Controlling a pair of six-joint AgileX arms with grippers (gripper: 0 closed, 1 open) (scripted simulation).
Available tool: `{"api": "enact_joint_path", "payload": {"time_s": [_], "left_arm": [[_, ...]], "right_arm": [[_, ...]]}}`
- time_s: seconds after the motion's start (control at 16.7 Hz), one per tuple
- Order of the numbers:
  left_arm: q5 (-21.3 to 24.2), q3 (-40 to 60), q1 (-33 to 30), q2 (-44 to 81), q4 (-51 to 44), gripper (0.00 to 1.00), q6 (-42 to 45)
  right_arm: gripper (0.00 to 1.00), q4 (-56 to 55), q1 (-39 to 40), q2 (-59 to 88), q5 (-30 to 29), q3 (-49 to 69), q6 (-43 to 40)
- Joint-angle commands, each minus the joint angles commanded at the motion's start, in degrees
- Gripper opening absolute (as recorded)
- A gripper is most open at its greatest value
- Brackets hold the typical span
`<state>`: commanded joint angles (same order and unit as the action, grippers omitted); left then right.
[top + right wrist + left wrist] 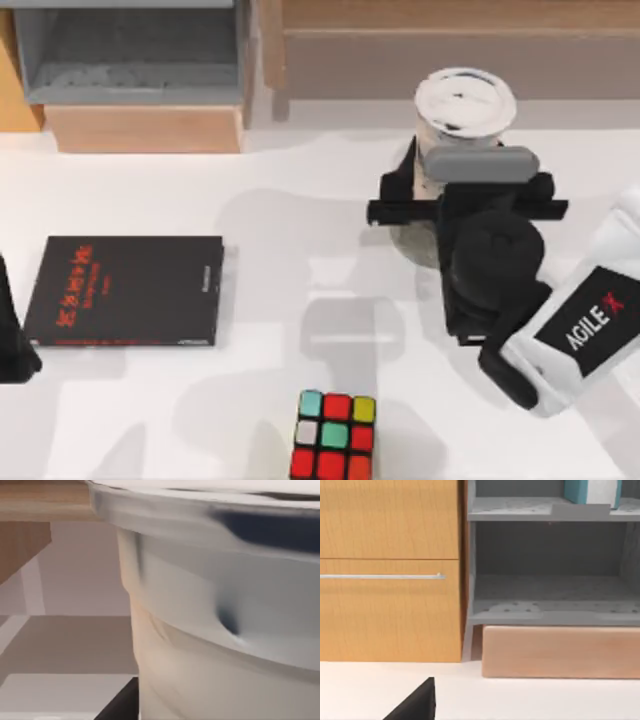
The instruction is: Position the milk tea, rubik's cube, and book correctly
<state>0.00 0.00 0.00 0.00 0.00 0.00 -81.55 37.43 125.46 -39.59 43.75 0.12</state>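
Bright, even light falls on the white worktop [300, 170], where soft grey shadows spread around the book [128, 291], plainest beyond its right edge and below it, while the right wrist view sits so near the milk tea [225, 630] that its wall smears into blur.

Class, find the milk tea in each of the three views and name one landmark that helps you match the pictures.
Top view: the milk tea stands at the table's right rear, white lid up, with the right gripper around its body.
Left wrist view: the milk tea is not in it.
Right wrist view: the milk tea is seen from very near, clear wall above beige tea.
Shared landmark: the wooden cabinet behind the white table.
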Motion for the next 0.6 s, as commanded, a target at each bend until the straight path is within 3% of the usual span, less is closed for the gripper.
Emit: {"api": "enact_joint_path", "payload": {"time_s": [0.12, 0.6], "left_arm": [[0.0, 0.0, 0.0, 0.0, 0.0, 1.00, 0.0], [0.0, 0.0, 0.0, 0.0, 0.0, 1.00, 0.0]], "right_arm": [[0.00, 0.0, 0.0, 0.0, 0.0, 0.0, 0.0], [0.60, 0.0, 0.0, 0.0, 0.0, 0.0, 0.0]]}}
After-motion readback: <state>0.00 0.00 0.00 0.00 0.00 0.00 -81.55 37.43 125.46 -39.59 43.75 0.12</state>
